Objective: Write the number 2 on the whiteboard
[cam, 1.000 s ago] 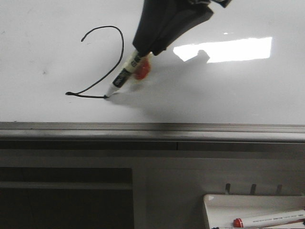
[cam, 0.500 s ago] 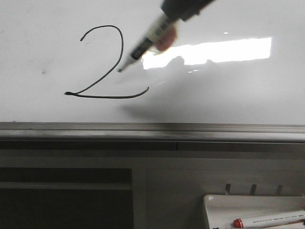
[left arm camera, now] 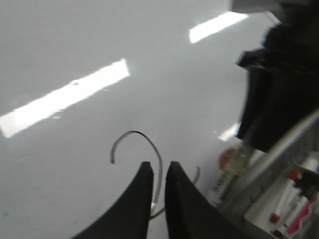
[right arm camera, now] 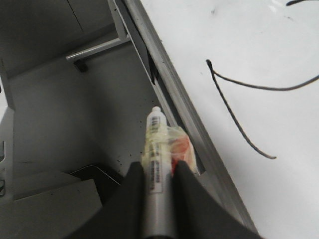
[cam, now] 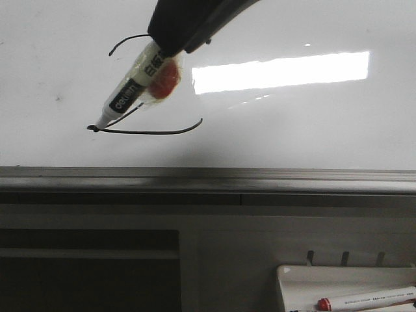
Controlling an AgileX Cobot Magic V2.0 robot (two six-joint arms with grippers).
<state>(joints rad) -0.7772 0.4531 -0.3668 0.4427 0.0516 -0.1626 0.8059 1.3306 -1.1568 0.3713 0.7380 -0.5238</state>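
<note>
The number 2 (cam: 156,132) stands in thin black line on the whiteboard (cam: 292,130); its diagonal is partly hidden behind the marker. My right gripper (cam: 170,49) reaches in from the top, shut on a white marker (cam: 130,97) with a red cap taped to it. The marker tip hangs over the left end of the 2's base. In the right wrist view the gripper (right arm camera: 158,167) clamps the marker (right arm camera: 155,134), with the 2's strokes (right arm camera: 239,85) beside it. My left gripper (left arm camera: 158,167) is shut and empty, facing the 2 (left arm camera: 149,142).
The whiteboard's grey metal frame edge (cam: 208,175) runs across below the writing. A small white tray (cam: 338,279) at the lower right holds a red-capped marker (cam: 367,299). A dark recess sits under the frame at the lower left.
The marker finished the base stroke of the 2, lifted up off the board, then swung left; its tip now sits over the base's left end.
</note>
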